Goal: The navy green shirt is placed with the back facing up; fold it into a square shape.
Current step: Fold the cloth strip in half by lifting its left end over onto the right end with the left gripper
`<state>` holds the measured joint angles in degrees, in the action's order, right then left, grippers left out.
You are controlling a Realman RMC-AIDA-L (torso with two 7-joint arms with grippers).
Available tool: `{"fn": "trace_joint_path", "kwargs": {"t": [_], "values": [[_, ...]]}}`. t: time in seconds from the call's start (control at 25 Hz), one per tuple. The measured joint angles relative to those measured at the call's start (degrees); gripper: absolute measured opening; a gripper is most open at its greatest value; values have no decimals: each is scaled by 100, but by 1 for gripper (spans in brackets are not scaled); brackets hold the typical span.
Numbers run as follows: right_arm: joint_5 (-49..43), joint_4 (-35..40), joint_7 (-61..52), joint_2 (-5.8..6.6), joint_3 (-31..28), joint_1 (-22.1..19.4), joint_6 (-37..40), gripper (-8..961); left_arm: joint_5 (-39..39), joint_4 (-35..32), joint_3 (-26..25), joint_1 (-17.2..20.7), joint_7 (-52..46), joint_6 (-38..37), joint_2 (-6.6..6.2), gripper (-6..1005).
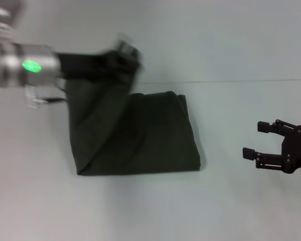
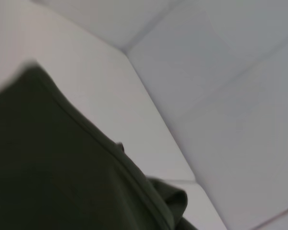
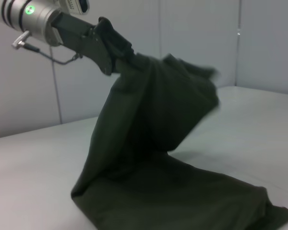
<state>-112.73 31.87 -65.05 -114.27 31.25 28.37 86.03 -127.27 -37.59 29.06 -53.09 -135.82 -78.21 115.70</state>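
The navy green shirt [image 1: 140, 135] lies partly folded on the white table, its near edge flat and its left side lifted. My left gripper [image 1: 124, 54] is shut on a raised part of the shirt above the table's far left, pulling the cloth up into a hanging sheet. The right wrist view shows the same: the left gripper [image 3: 114, 48] holds the shirt [image 3: 153, 158] up while the lower part rests on the table. Dark cloth [image 2: 53, 177] fills the near part of the left wrist view. My right gripper [image 1: 257, 139] hovers open at the right, well clear of the shirt.
The white table [image 1: 140, 206] spreads all around the shirt. A seam line [image 1: 241, 80] crosses the table behind the shirt. Pale wall panels [image 3: 197, 43] stand beyond the table.
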Motion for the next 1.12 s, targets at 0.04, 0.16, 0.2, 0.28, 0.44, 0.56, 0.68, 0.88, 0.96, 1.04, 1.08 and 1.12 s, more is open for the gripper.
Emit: {"fn": "trace_joint_path", "kwargs": {"t": [0.04,0.16,0.2,0.28,0.44,0.56,0.68,0.88,0.96,1.04,1.08,1.12], "values": [[1,-4,-3,-1,-5,-12,-49,945,4,133,99,-77,50,146,130,79],[5,-6,-50,-22,-5,-29,-189,944,5,639,422,-244,193,600,468,91],[1,-6,-75,-23,-1,-29,-235,944,5,848,610,-278,218,816,601,95],[-11,-8,-131,-26,22,-22,-320,944,11,1138,922,-301,228,1124,793,103],[-17,-20,-180,-17,47,-2,-391,944,350,1841,1048,-304,348,1456,860,118],[-24,-23,-244,-2,48,4,-398,945,683,1831,1027,-204,394,1204,830,162],[-20,-24,-340,2,15,20,-404,944,1229,1271,1013,110,342,572,794,269],[33,-17,-1119,3,-76,201,-664,944,2534,702,977,767,862,160,659,484],[34,15,-1765,15,-109,338,-787,944,2901,772,979,996,1430,317,644,580],[31,20,-2598,90,-117,522,-929,944,3046,891,983,1177,2026,551,667,646],[21,-24,-3033,146,-113,622,-1022,944,3093,975,977,1252,2345,644,684,679],[13,-74,-3466,217,-101,730,-1138,944,3119,1033,970,1302,2572,690,698,712]]}}
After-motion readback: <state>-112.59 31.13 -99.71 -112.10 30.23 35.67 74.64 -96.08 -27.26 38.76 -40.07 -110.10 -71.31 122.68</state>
